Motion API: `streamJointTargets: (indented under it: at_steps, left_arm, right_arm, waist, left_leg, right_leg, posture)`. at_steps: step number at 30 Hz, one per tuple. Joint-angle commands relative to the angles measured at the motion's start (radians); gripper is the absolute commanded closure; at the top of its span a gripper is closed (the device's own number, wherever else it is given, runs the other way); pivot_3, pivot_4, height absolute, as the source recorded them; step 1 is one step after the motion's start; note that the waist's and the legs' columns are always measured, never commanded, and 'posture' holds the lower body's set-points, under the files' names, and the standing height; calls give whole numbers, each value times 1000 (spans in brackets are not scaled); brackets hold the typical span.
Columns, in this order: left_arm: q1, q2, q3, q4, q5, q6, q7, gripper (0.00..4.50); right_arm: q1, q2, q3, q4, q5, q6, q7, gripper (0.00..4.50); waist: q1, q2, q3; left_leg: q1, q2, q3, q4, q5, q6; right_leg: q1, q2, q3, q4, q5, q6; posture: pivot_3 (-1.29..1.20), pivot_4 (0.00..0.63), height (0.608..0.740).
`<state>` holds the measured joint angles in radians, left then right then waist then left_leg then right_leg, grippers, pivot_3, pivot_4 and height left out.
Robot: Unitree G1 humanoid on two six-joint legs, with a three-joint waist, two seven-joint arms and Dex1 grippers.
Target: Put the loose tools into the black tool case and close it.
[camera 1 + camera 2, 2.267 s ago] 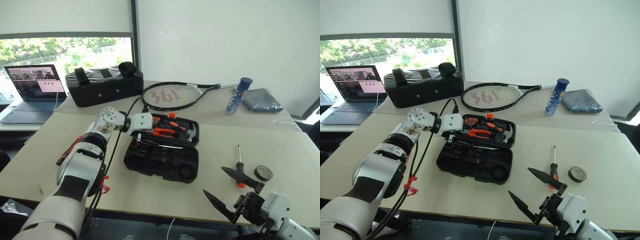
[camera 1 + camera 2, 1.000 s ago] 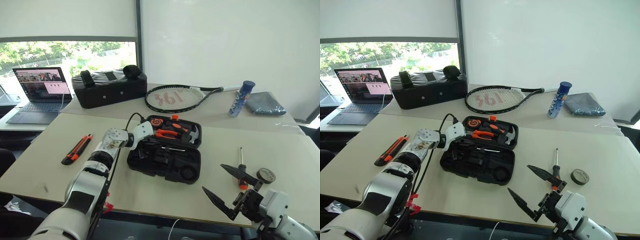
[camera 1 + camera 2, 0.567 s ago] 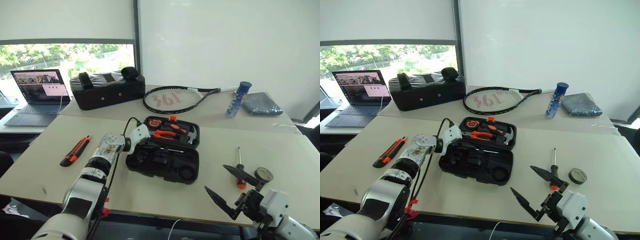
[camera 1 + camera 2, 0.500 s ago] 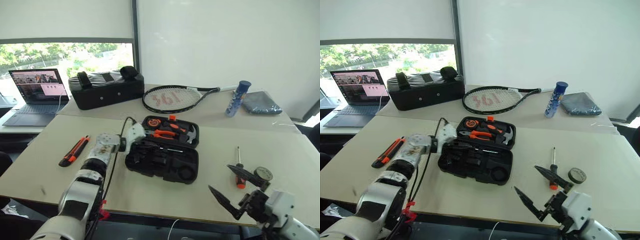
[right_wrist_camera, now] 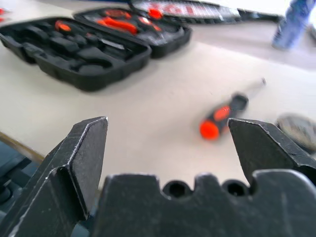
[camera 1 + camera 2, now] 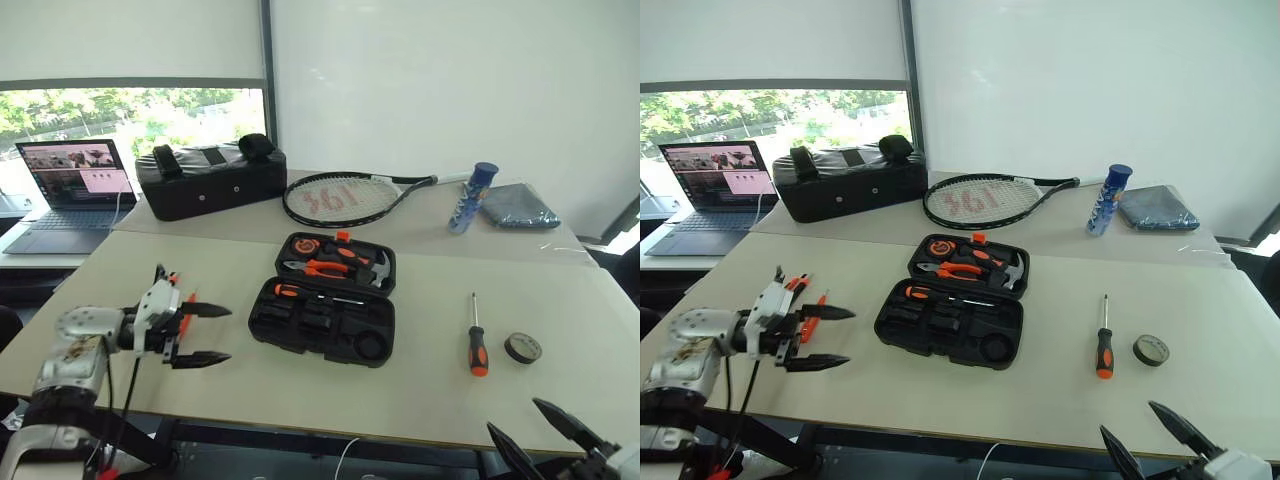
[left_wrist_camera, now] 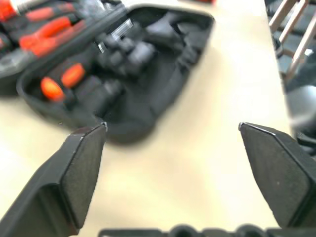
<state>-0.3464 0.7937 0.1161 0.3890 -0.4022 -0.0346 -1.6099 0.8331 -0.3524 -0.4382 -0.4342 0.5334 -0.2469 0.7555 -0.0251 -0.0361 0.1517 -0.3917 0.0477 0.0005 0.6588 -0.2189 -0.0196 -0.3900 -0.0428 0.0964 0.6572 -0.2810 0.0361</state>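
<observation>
Two loose tools, the screwdriver [image 6: 477, 344] lying handle-toward-the-robot and the tape roll [image 6: 523, 347], sit right of the open black tool case [image 6: 328, 301], nearer the wide-open, empty right gripper [image 6: 538, 432] than the wide-open, empty left gripper [image 6: 207, 334].

— Anything I can't make out from here?
— My right gripper [image 6: 545, 430] is cut off at the lower edge. The utility knife [image 6: 805, 318] sits half hidden behind my left gripper [image 6: 818, 338]. The tape roll [image 5: 297, 129] is blurred and clipped.
</observation>
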Motion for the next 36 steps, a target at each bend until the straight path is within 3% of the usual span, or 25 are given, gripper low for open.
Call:
streamJointTargets:
  at_steps: [1, 5, 10, 14, 16, 21, 24, 32, 33, 36]
  left_arm:
    - [17, 11, 42, -70, -54, 19, 9, 53]
    - [54, 24, 32, -131, -95, 79, -2, 53]
    - [61, -13, 31, -213, -129, 121, 36, 53]
    - [66, -44, 17, -279, -143, 151, 76, 53]
    - [72, -57, 13, -312, -144, 161, 93, 53]
    - [88, -71, 23, -355, -150, 170, 128, 53]
    - [105, -67, 32, -376, -154, 175, 141, 0]
    - [137, -55, 54, -385, -156, 169, 166, 0]
    - [145, -54, 58, -388, -155, 168, 170, 0]
    - [182, -56, 82, -413, -168, 173, 194, 0]
  right_arm:
    - [-45, -26, -21, -125, 23, 163, -153, 0]
    - [-193, -157, -34, -230, 114, 503, -355, 0]
    - [-460, -374, -20, -175, 228, 943, -527, 0]
    - [-647, -449, 31, -66, 264, 1147, -551, 0]
    - [-715, -506, 95, -7, 200, 1193, -535, 0]
    - [-843, -518, 145, 78, 200, 1297, -512, 0]
    - [-870, -519, 182, 90, 176, 1319, -487, 643]
    - [-891, -510, 192, 125, 119, 1341, -454, 3283]
    - [-894, -507, 186, 126, 112, 1321, -441, 3483]
    - [-923, -523, 160, 103, 102, 1206, -342, 3482]
  waist:
    - [4, 0, 0]
    - [0, 0, 0]
    - [-6, 0, 0]
    - [0, -1, 1]
    - [3, -1, 1]
    - [4, -1, 1]
    - [3, -1, 1]
    - [0, -1, 1]
    - [-1, -1, 1]
    - [-5, -1, 1]
  left_leg:
    - [0, 0, 0, 0, 0, 0]
    - [1, 1, 2, 0, 0, 0]
    - [1, -1, 2, -2, 0, 0]
    - [-2, -2, 1, -2, 0, 0]
    - [-4, -3, 1, -2, 0, 0]
    - [-15, -4, 1, -1, 0, 1]
    - [-15, -4, 1, -1, 0, 1]
    - [-15, -4, 1, -1, 0, 1]
    - [-15, -4, 1, -1, 0, 1]
    - [-15, -3, 1, -1, 0, 1]
  right_leg:
    - [0, 0, 0, 0, 0, 0]
    - [0, 0, 1, 1, 0, -1]
    - [-1, 2, 0, 0, 3, 3]
    - [-3, 2, 0, -1, 5, 2]
    - [-4, 2, 0, -1, 5, 3]
    - [-15, 2, 0, -1, 7, 2]
    - [-15, 2, 0, -1, 7, 2]
    - [-14, 2, 0, -1, 7, 4]
    - [-14, 2, 0, -1, 6, 5]
    - [-14, 2, 0, -1, 6, 4]
  posture:
    - [0, 150, 740]
    - [0, 150, 740]
    - [0, 150, 740]
    - [0, 150, 740]
    - [0, 150, 740]
    - [0, 150, 740]
    - [0, 150, 740]
    - [0, 150, 740]
    - [0, 150, 740]
    - [0, 150, 740]
